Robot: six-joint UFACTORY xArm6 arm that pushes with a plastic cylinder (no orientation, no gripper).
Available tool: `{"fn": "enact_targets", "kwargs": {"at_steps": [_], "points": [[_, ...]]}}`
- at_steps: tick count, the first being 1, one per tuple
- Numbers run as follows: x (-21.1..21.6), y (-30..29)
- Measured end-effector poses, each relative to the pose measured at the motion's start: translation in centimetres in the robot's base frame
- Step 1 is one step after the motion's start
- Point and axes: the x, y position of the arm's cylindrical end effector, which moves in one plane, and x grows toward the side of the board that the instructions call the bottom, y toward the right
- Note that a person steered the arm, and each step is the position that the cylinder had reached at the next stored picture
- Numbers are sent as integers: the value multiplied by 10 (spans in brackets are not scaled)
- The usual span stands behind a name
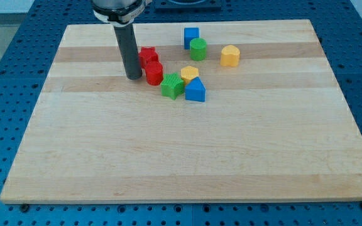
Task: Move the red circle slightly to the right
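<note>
My tip (134,76) rests on the board just beside the red circle (154,73), on that block's left in the view

The rod is bare and grasps nothing; whether its end actually touches the red circle or stops a hair short of it I cannot tell. The red circle stands in the upper middle of the wooden board (187,157), with a red star-like block (148,56) close above it and a green block (172,86) just to its lower right. Further to the view's right lie a small yellow block (189,73) and a blue block (195,91) below it; nearer the view's top sit a blue cube (191,36), a green cylinder (198,49) and a yellow block (230,56), set apart
</note>
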Motion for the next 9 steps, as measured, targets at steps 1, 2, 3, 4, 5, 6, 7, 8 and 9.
{"fn": "enact_targets", "kwargs": {"at_steps": [1,2,3,4,5,6,7,8,9], "points": [[-1,3],[-1,7],[-1,13],[-1,25],[-2,28],[-2,29],[-2,32],[-2,34],[-2,34]]}}
